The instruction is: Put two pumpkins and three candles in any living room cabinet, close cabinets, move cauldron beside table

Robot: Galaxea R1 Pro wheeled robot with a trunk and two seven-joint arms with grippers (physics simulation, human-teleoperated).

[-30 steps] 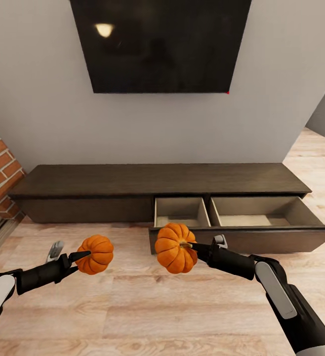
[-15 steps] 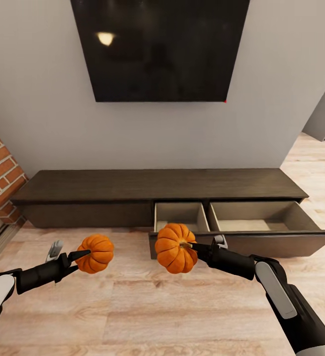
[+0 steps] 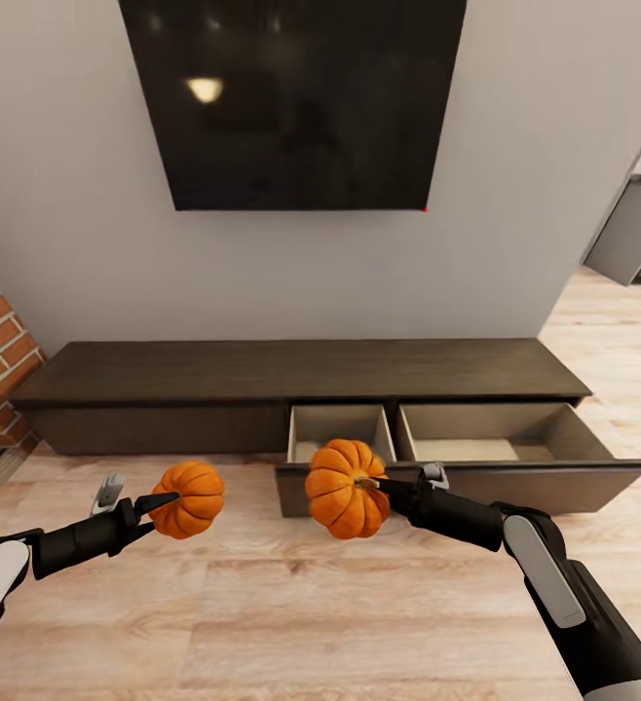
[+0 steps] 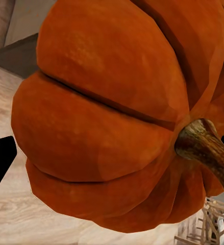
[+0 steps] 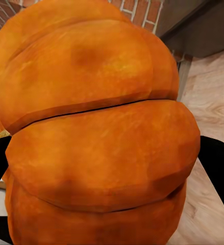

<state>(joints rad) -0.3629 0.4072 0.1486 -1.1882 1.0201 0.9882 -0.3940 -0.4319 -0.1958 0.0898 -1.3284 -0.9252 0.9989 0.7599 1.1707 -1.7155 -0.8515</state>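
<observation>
1. While both arms hover short of the cabinet (image 3: pixel 301 370), the left gripper (image 3: pixel 155 504) is clamped on one pumpkin (image 3: pixel 190 499), in front of its closed left half.
2. Right gripper (image 3: pixel 377 484) pinches the second pumpkin (image 3: pixel 342 488) just before the open drawer (image 3: pixel 457 477).
3. Risk: a stem-side grip may slip, letting a pumpkin fall short of the drawer.

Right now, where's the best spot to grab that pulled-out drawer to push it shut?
Probably its long front panel, pushed from the room side toward the wall. The cabinet has no handle, and that flat, wide face sticks out at you.
</observation>
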